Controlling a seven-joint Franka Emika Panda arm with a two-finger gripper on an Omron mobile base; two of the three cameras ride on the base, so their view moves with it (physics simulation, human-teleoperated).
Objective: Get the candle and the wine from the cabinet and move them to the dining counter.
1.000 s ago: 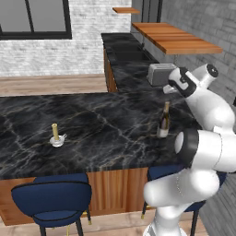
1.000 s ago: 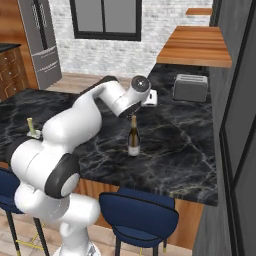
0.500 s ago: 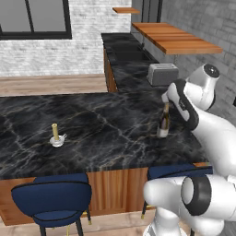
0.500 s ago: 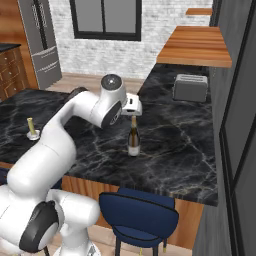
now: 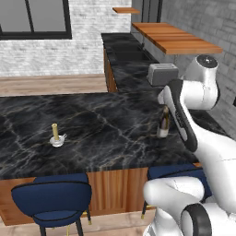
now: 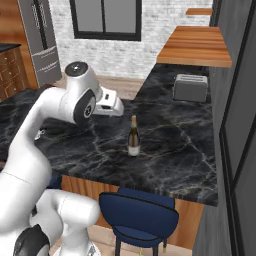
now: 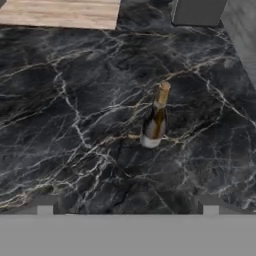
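The wine [image 5: 163, 123] stands upright on the dining counter [image 5: 106, 124] near its right end, partly behind my arm. It also shows as a dark bottle with a gold neck [image 6: 133, 137] [image 7: 155, 120]. The candle [image 5: 56, 137], a short yellow taper in a white holder, sits on the same top toward the left. My gripper [image 7: 127, 207] is open with nothing between its wide-set tips, and hangs back from the bottle and above the marble. In the right base view the hand [image 6: 109, 103] is up and to the left of the bottle. The cabinet [image 5: 175, 39] is a bare wooden shelf on the wall.
A grey toaster [image 5: 162, 73] sits on the wall-side counter under the shelf. Blue stools [image 5: 50, 200] [image 6: 137, 217] stand along the island's near side. A steel fridge [image 6: 42, 45] is at the far left, with wood floor [image 7: 60, 12] beyond the island.
The hand has drawn back from above the bottle, leftward in the right base view. The bottle and candle have stayed put. The jaws remain open.
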